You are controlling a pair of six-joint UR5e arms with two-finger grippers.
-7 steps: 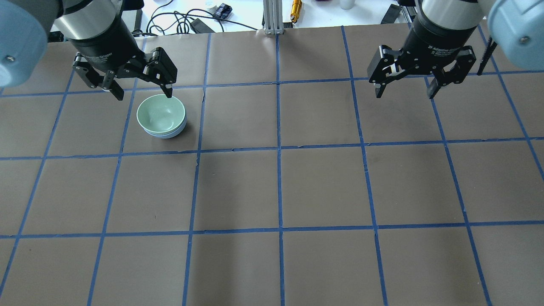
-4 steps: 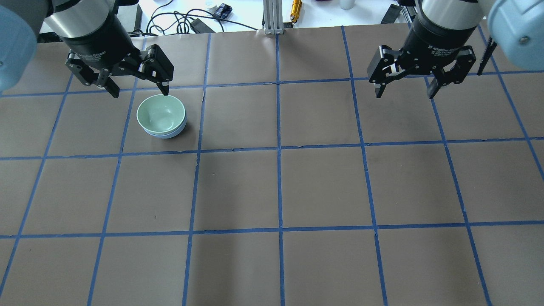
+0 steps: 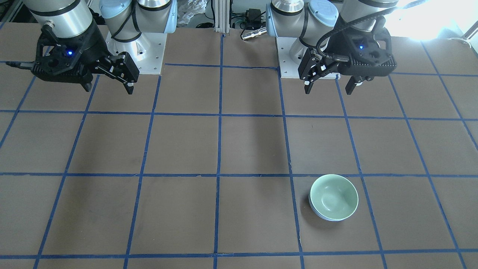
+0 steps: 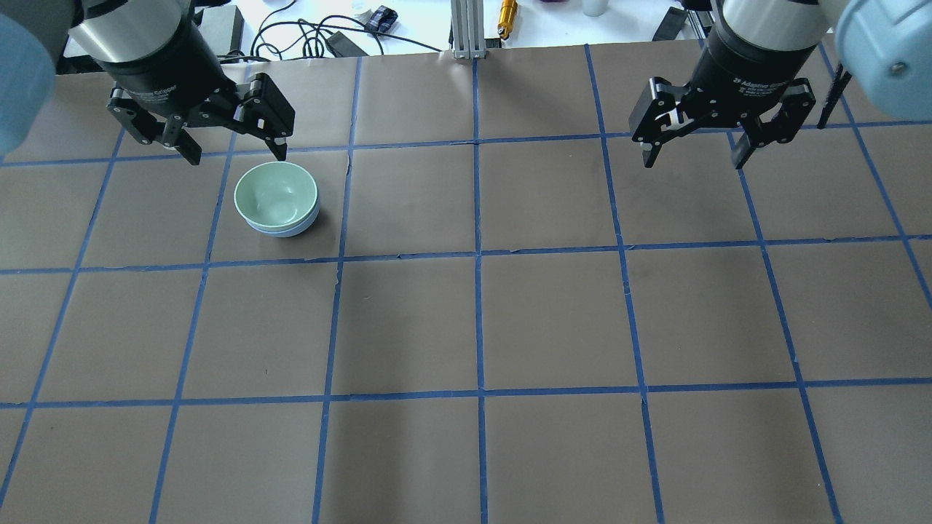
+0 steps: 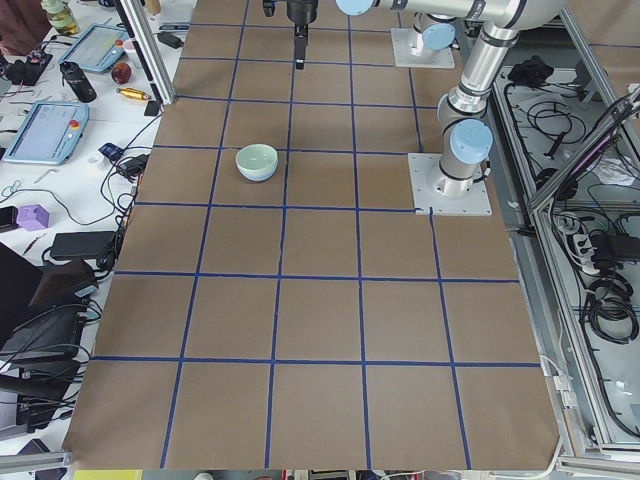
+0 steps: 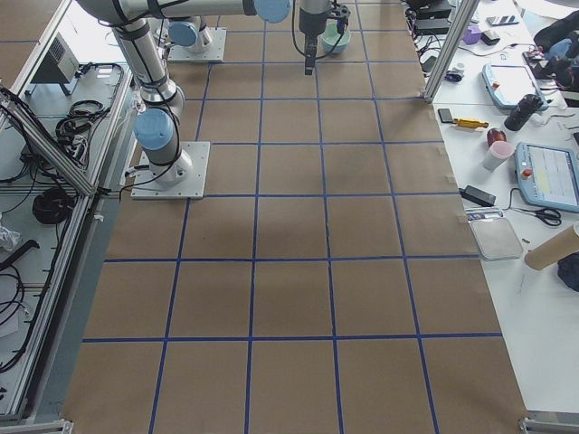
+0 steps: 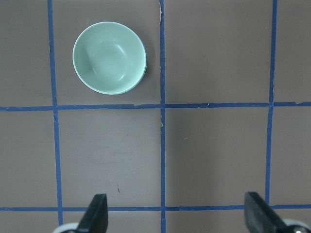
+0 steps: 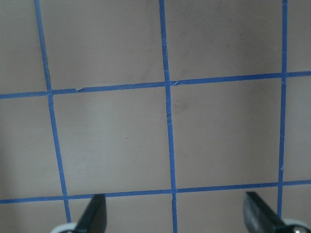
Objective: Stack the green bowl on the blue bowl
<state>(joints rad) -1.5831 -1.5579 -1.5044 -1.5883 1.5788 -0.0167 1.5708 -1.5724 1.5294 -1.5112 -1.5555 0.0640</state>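
green bowl (image 4: 276,193) nested in blue bowl (image 4: 279,232), far below left fingers (image 4: 275,138) | those and right fingers (image 4: 649,149) spread, empty | back off upward, don't nudge stack

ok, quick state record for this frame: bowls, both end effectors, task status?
green bowl: upright, nested inside the blue bowl
blue bowl: underneath, on the table, only a rim sliver shows
left end effector: open, empty, not touching the bowls
right end effector: open, empty, far from the bowls
task status: stack looks done
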